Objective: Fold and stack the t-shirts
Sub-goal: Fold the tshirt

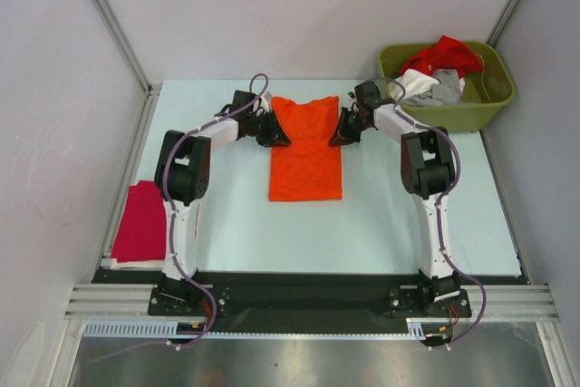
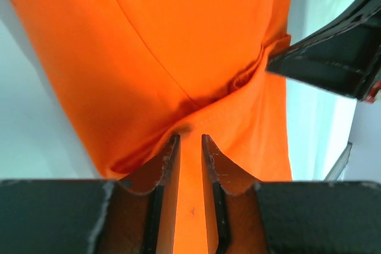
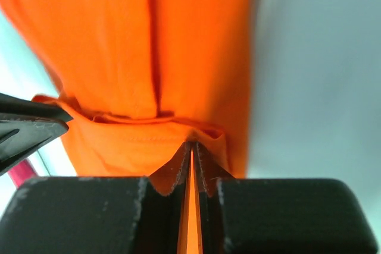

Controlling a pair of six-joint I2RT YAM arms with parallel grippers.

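A bright orange t-shirt (image 1: pixel 306 151) lies folded into a long strip in the middle of the table, its far end bunched up. My left gripper (image 1: pixel 279 136) sits about midway along the shirt's left edge. In the left wrist view the left gripper (image 2: pixel 189 138) is narrowed onto a puckered fold of the orange t-shirt (image 2: pixel 178 46). My right gripper (image 1: pixel 340 136) is about midway along the right edge. In the right wrist view the right gripper (image 3: pixel 191 145) is pinched shut on a thin edge of the orange t-shirt (image 3: pixel 137 40). A magenta-red t-shirt (image 1: pixel 140 222) lies flat at the table's left edge.
An olive-green bin (image 1: pixel 497 97) stands at the back right with red (image 1: pixel 446 54), white (image 1: pixel 412 86) and grey (image 1: pixel 446 88) t-shirts heaped in it. Walls close in the table at left, right and back. The two grippers face each other across the shirt.
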